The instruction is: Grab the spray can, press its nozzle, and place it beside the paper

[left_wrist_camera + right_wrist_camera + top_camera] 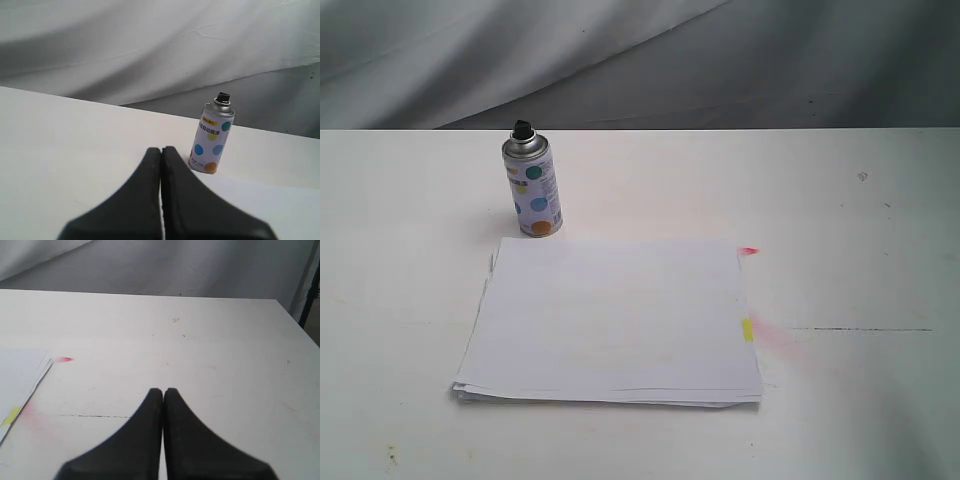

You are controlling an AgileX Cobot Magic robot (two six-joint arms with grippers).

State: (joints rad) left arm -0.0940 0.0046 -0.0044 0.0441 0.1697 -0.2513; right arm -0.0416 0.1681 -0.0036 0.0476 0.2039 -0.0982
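The spray can (532,185) stands upright on the white table, just behind the far left corner of the paper (610,320). It is white with coloured dots, and its black nozzle (523,129) tops a silver dome. The left wrist view shows the spray can (212,141) ahead of my left gripper (161,150), which is shut, empty and well short of it. My right gripper (163,391) is shut and empty over bare table, with the paper's edge (20,375) off to one side. Neither gripper shows in the exterior view.
A pink-red mark (748,250) and a yellow mark (748,329) sit at the paper's right edge, with a faint pink stain on the table beside them. A thin dark line (860,330) crosses the table on the right. Grey cloth (640,60) hangs behind the table.
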